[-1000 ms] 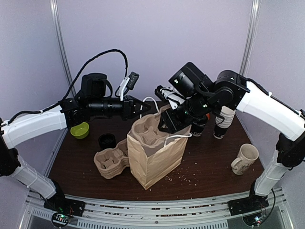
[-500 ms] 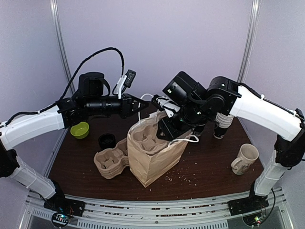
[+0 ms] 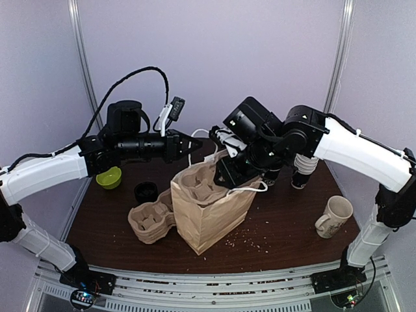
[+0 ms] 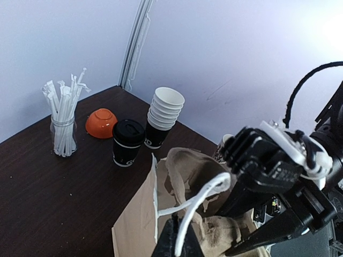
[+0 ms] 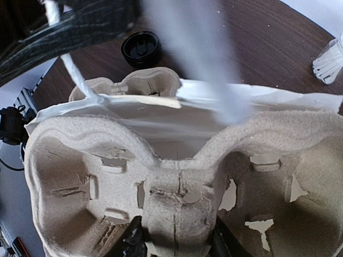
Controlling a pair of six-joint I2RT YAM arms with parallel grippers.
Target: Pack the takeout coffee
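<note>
Left tool (image 4: 177, 243) pinching bag handle (image 4: 202, 196), right tool (image 5: 176, 240) clamping cup carrier (image 5: 107, 160), takeout coffee (image 4: 127, 142) print unreadable

Lab robot cell: bare panel walls (image 3: 214, 52)

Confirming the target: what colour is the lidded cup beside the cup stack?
The lidded cup is black, lid included; left wrist view shows it best.

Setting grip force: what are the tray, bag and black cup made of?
Tray: moulded paper pulp, it seems; matte beige, fibrous, with ragged torn edges.
Bag: brown kraft paper, matte and creased; handle looks like white cord.
Cup: likely coated paper, black with white print; lid looks like plastic, slightly glossy.
</note>
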